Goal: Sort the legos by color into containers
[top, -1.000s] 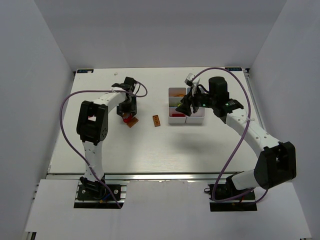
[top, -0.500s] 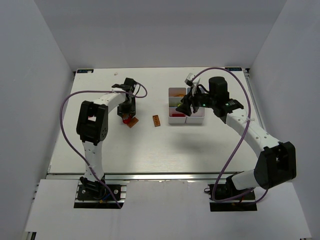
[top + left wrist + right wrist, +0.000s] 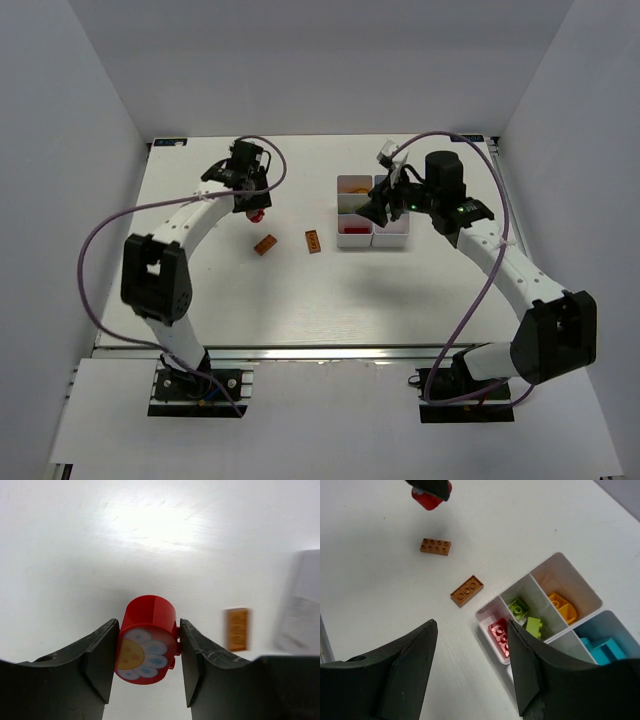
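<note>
Seen from above, the left jaws sit over the far left part of the worktop [image 3: 200, 300], closed on a red round piece [image 3: 257, 213]. Nearer the arm bases a brown brick [image 3: 265, 245] lies flat on the worktop. A second brown brick [image 3: 314, 241] lies to its right, just beside the near left corner of the white six-compartment tray [image 3: 339, 212]. The right jaws hang over the middle of the tray; this view does not show how far apart they stand.

From the left wrist, two black fingers [image 3: 95, 660] press the sides of the red round piece. It is a short cylinder, and its end face carries a printed flower with white petals and a yellow centre. One brown brick shows blurred on the worktop to the right, well apart from it.

From the right wrist, the right jaws stand wide apart with nothing between them. Below them, the tray column nearest the bricks holds a red brick [image 3: 499, 632] in one compartment, two lime-green pieces [image 3: 519, 607] in the next and an orange piece [image 3: 563, 607] in the third. A compartment of the other column holds teal pieces [image 3: 600, 647]. Both brown bricks lie on the worktop outside the tray, and the red round piece shows at the top edge, gripped by the left jaws.
</note>
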